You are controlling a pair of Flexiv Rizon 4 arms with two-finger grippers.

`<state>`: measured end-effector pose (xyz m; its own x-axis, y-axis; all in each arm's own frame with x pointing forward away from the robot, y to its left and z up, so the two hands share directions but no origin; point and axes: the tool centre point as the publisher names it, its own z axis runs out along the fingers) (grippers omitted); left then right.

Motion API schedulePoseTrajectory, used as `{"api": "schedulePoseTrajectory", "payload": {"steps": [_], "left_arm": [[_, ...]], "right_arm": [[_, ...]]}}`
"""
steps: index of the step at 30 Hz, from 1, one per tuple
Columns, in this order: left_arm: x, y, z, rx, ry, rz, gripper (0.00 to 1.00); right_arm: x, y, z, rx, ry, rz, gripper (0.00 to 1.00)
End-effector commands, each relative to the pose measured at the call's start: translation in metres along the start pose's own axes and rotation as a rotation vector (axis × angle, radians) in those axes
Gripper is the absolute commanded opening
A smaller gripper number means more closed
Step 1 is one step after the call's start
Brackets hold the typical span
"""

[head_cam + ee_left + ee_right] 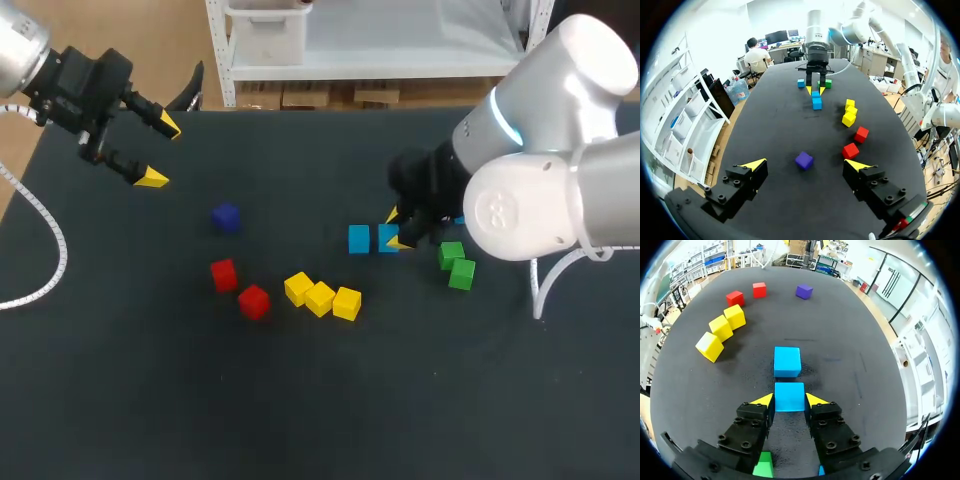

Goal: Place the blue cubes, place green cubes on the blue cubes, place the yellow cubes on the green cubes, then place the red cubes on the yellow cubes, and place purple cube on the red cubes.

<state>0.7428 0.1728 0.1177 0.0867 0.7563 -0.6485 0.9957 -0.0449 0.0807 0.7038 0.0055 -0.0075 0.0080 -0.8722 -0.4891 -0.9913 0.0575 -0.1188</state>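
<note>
My right gripper (pixel 789 401) is shut on a blue cube (pixel 789 396) that sits low at the table, one yellow tip on each side; in the head view this gripper (pixel 398 228) holds the cube (pixel 387 239) right of centre. A second blue cube (pixel 787 361) (pixel 359 238) lies just ahead of it with a small gap. Two green cubes (pixel 455 263) lie under the right arm. Three yellow cubes (pixel 321 297), two red cubes (pixel 238 288) and a purple cube (pixel 226 217) lie further left. My left gripper (pixel 160 152) hangs open above the far left, empty.
In the left wrist view the purple cube (pixel 804 160) lies on the table ahead of the open left gripper (pixel 806 167), with the red cubes (pixel 855 142) beside it. A third blue cube (pixel 801 83) lies beyond the right arm. A white cable (pixel 45 250) loops along the table's left edge.
</note>
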Motion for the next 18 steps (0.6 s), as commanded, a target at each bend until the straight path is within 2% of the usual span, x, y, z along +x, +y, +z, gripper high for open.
{"api": "schedulePoseTrajectory", "payload": {"steps": [1, 7, 10, 18], "left_arm": [[0.0011, 0.0006, 0.0002, 0.000, -0.002, 0.004, 1.00], [0.0011, 0.0006, 0.0002, 0.000, -0.002, 0.004, 1.00], [0.0011, 0.0006, 0.0002, 0.000, -0.002, 0.004, 1.00], [0.0011, 0.0006, 0.0002, 0.000, -0.002, 0.004, 1.00]], "right_arm": [[0.0005, -0.0014, -0.0001, -0.006, -0.004, -0.001, 0.13], [0.0010, -0.0004, -0.0002, -0.008, -0.005, -0.005, 0.17], [0.0008, 0.0001, 0.0001, -0.011, -0.005, -0.008, 0.27], [0.0011, -0.0001, 0.0001, -0.012, -0.003, -0.007, 0.41]]}}
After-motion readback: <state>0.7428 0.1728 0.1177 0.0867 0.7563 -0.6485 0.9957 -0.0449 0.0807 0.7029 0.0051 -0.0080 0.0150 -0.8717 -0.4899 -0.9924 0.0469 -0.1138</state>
